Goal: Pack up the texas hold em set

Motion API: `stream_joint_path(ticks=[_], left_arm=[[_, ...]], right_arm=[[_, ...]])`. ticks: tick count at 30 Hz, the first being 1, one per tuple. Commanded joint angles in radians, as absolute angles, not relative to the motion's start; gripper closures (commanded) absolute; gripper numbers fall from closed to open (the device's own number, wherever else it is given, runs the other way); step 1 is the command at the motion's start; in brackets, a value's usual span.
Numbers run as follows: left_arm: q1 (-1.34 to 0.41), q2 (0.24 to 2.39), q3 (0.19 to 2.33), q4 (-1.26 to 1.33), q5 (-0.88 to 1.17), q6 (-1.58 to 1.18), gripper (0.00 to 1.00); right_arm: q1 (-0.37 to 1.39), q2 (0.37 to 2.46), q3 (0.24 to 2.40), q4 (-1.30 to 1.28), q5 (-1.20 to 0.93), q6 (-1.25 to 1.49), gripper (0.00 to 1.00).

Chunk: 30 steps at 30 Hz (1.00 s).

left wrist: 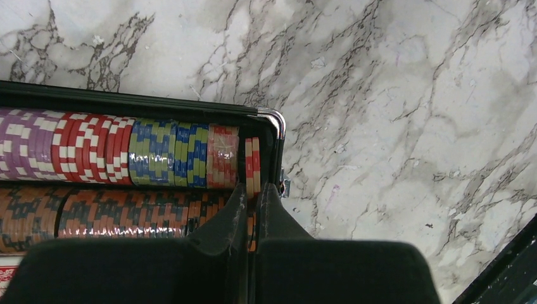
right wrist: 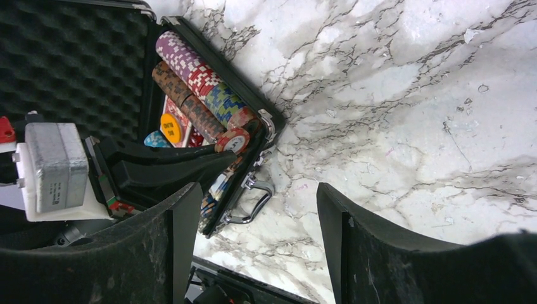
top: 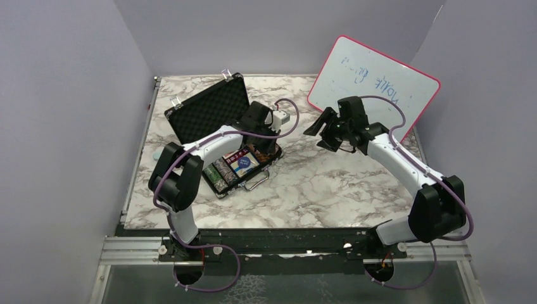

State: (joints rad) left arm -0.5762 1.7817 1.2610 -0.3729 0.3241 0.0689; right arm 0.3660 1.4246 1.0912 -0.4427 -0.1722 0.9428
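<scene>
Though overhead view blurs them, left wrist shows ridged striped poker chips (left wrist: 152,155); egg-crate foam briefcase lid (right wrist: 76,63); left gripper (left wrist: 252,190) closed, right gripper (right wrist: 258,193) gaping, empty.

Boxed in at 9, 12 and 3 o'clock by plain lavender-grey walls (top: 57,126). White marble-pattern table (top: 329,190) with grey veining, centre frame. Pink-framed whiteboard (top: 373,79) at 1 o'clock, tilted, propped near the right wall, blue scribble on it. Small light-blue object (top: 156,154) at 9 o'clock on the table edge. Aluminium rail (top: 133,250) along 6 o'clock. Soft, even lighting, faint shadows only.
</scene>
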Motion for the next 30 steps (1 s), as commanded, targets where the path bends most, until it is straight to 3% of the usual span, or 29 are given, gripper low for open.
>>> stream_joint_path(ticks=[1, 3, 8, 11, 19, 23, 26, 28, 30], left_arm=[[-0.577, 1.799, 1.285, -0.404, 0.295, 0.082, 1.0], [-0.578, 1.802, 1.291, -0.406, 0.28, 0.08, 1.0], [-0.578, 1.802, 1.305, -0.407, 0.27, 0.08, 0.75], [-0.578, 1.792, 1.315, -0.407, 0.28, 0.078, 0.65], [-0.572, 1.735, 1.333, -0.4, 0.28, 0.068, 0.63], [-0.549, 1.661, 1.377, -0.39, 0.232, 0.049, 0.55], [-0.526, 1.607, 1.422, -0.387, 0.151, 0.061, 0.37], [-0.504, 1.563, 1.435, -0.368, 0.096, 0.096, 0.16], [-0.474, 1.52, 1.442, -0.348, 0.053, 0.122, 0.04]], right_arm=[[0.36, 1.441, 1.124, -0.447, -0.193, 0.925, 0.31], [0.36, 1.445, 1.123, -0.446, -0.196, 0.925, 0.31], [0.357, 1.458, 1.126, -0.45, -0.221, 0.922, 0.31], [0.354, 1.459, 1.125, -0.451, -0.234, 0.922, 0.31], [0.348, 1.44, 1.102, -0.438, -0.238, 0.909, 0.31], [0.348, 1.436, 1.092, -0.436, -0.244, 0.885, 0.31], [0.348, 1.433, 1.086, -0.438, -0.244, 0.875, 0.31], [0.348, 1.434, 1.083, -0.436, -0.247, 0.871, 0.31], [0.348, 1.434, 1.083, -0.436, -0.249, 0.868, 0.31]])
